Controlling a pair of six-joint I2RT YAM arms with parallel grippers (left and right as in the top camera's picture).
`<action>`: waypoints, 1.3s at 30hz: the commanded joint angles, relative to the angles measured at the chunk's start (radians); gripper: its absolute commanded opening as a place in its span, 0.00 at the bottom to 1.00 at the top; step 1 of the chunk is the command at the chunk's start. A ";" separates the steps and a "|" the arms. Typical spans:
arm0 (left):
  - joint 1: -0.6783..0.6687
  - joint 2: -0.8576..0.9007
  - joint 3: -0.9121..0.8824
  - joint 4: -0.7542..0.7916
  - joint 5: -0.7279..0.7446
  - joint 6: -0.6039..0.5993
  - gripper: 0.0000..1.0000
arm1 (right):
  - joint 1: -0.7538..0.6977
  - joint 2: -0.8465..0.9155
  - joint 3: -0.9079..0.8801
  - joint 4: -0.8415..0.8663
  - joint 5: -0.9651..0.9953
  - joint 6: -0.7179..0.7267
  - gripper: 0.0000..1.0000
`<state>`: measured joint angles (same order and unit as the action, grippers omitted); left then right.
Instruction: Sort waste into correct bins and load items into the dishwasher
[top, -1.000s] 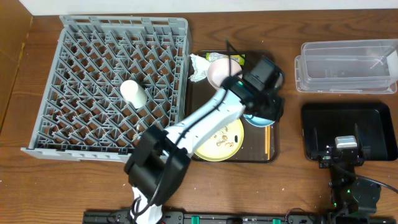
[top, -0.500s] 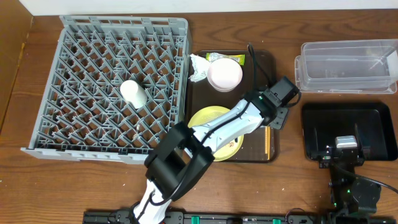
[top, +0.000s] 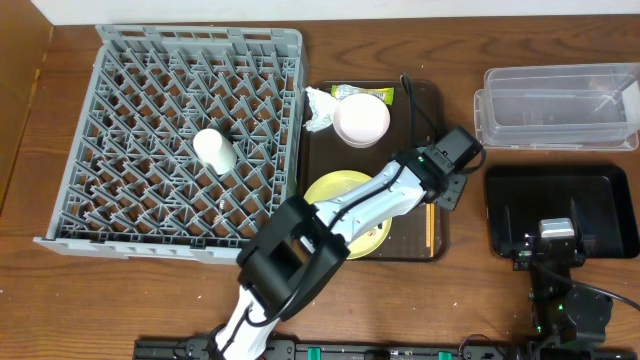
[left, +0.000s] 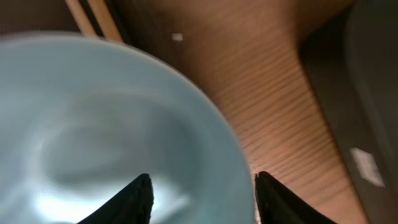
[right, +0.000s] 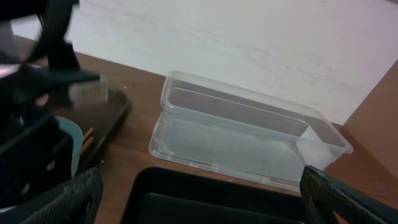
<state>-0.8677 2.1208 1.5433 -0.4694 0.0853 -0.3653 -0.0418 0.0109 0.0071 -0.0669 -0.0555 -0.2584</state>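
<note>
The light blue bowl fills the left wrist view. My left gripper stands open astride its rim, one finger inside and one outside, at the brown tray's right side; overhead, the gripper hides the bowl. The chopsticks lie beside it. The yellow plate holds crumbs. The pinkish-white bowl, napkin and wrapper sit at the tray's far end. The cream cup lies in the grey rack. My right gripper hangs open over the black bin.
The brown tray lies between the rack and the bins. The clear tub stands behind the black bin at the far right. A strip of bare wood separates the tray from the black bin.
My left arm swung from the tray's far middle to its right side, uncovering the pinkish-white bowl and covering the blue one. Its jaws have narrowed. The right arm has not moved.
</note>
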 joint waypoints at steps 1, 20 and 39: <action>-0.004 0.040 0.000 0.005 0.045 -0.011 0.47 | -0.006 -0.005 -0.002 -0.004 -0.002 -0.012 0.99; 0.014 0.010 0.001 0.048 0.136 -0.164 0.07 | -0.006 -0.005 -0.002 -0.004 -0.002 -0.012 0.99; 0.329 -0.024 0.000 0.200 0.720 -0.352 0.07 | -0.006 -0.005 -0.002 -0.004 -0.002 -0.012 0.99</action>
<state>-0.5896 2.1109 1.5486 -0.2813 0.6773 -0.6628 -0.0418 0.0109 0.0071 -0.0669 -0.0555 -0.2584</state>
